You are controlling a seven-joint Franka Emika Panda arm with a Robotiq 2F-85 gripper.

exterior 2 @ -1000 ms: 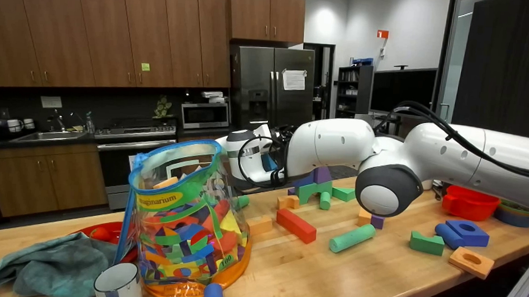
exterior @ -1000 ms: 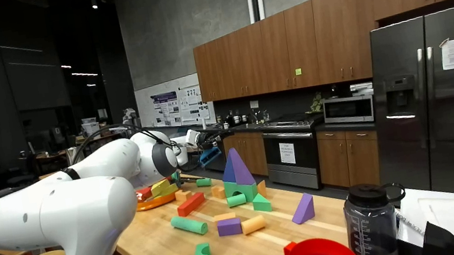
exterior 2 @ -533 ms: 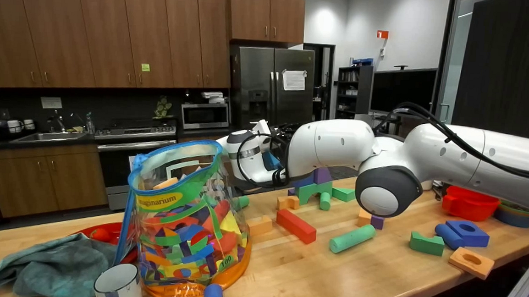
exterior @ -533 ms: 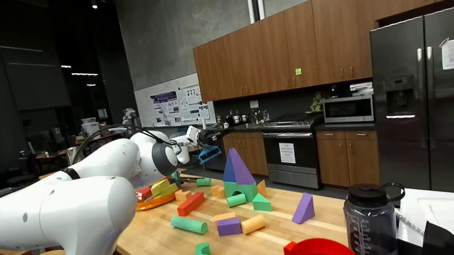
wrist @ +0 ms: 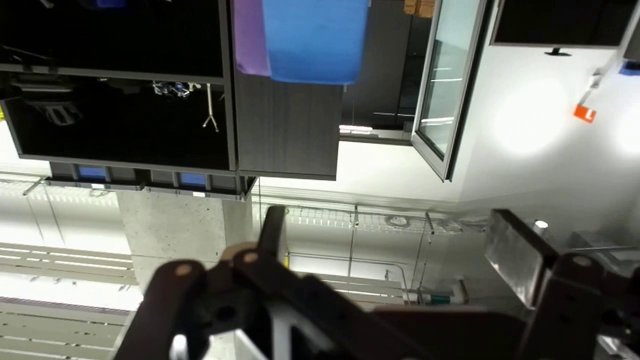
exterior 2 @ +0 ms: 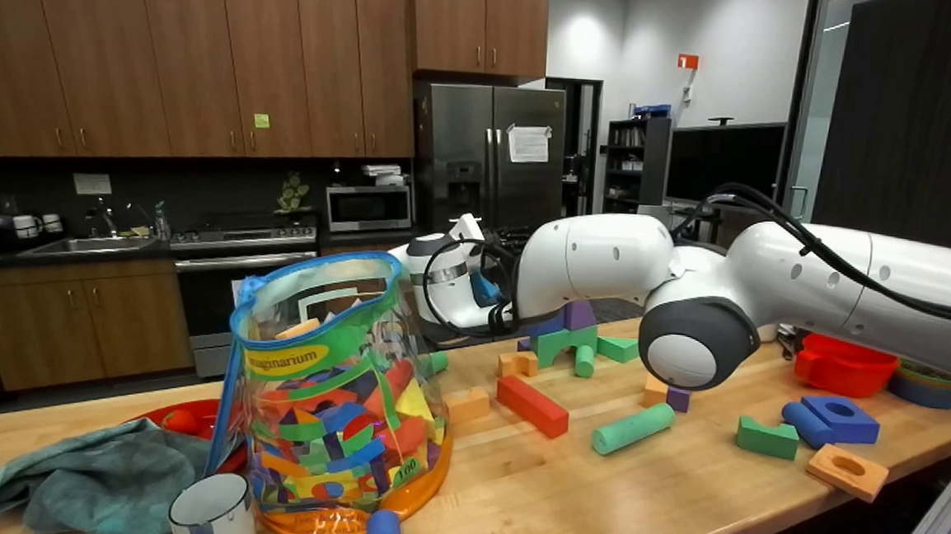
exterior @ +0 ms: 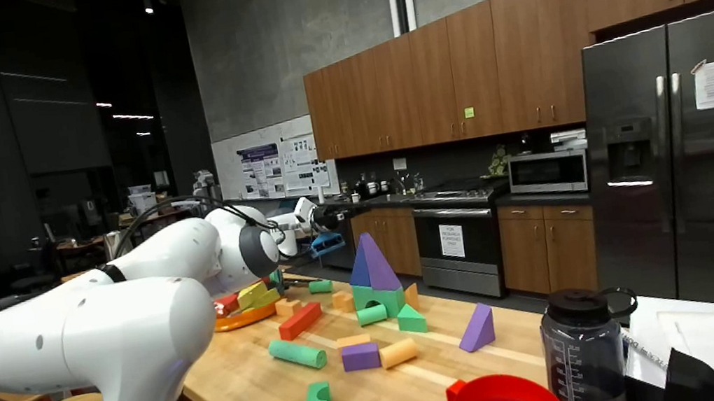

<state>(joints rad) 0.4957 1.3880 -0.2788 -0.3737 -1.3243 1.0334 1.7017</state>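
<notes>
**Claw Hung Near a Block Tower, Holding Nothing**

A wooden table (exterior 2: 503, 483) carried the scene, with the white arm (exterior 2: 600, 254) stretched above it. Next in size came a clear bag of blocks (exterior 2: 288, 360), then the block tower (exterior: 375, 275), upright on the table: a green arch (exterior: 392, 300) below, with a blue wedge (exterior: 360, 276) and a purple wedge (exterior: 383, 271) meeting in a peak on top. The claw (wrist: 392, 235) hung seemingly near the tower, not touching it; its two fingers (wrist: 516, 259) stood well apart with nothing between them.

The pieces looked like painted wood, so they were probably light, stiff and hard to break, though smooth faces might slip. The tower seemed merely stacked, and a knock could topple it. The wedges would best be taken low, across their flat upright faces; near the peak, the slopes could slide out of a grip.

The bag's front, a cloth (exterior 2: 99, 475) and a mug (exterior 2: 216, 519) showed in an exterior view where the arm hid the peak. The peak stood in plain sight in an exterior view that also showed a bottle (exterior: 585, 350) and a lone purple block (exterior: 477, 329). Only the wrist view, upside down, revealed the gap between the fingers, with blue and purple at its upper edge, probably the tower's wedges.
</notes>
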